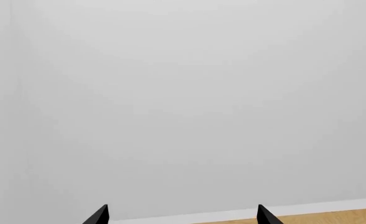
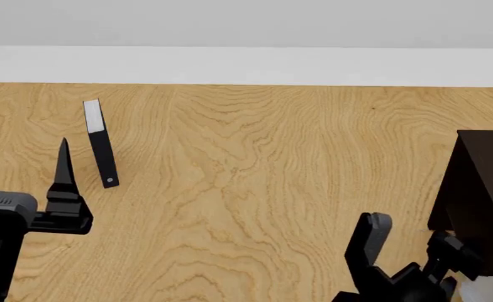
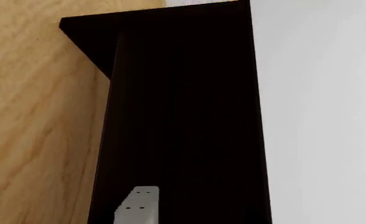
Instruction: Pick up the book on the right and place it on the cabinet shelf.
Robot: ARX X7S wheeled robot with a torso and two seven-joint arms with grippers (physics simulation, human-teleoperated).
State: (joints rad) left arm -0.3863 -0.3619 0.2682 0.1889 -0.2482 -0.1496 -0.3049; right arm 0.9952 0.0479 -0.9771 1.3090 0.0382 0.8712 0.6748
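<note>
Cabinet shelf (image 2: 481, 189) stands upright beside right gripper (image 2: 414, 248), jaws apart and empty; left gripper (image 1: 183, 215) likewise.

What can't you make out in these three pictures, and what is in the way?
- Grey book: can't be made out in any view, so its whereabouts are unknown.
- Cabinet: head view's right edge cuts it off; right wrist view shows only dark panels, no shelf opening.
- Left pincer: left wrist view shows just two tips, apart.
- Right pincer: head view shows it apart and empty.
- Thin black book: cover markings too small.

Open wood floor (image 2: 255, 189); dark cabinet (image 2: 485, 189) blocks the right.
</note>
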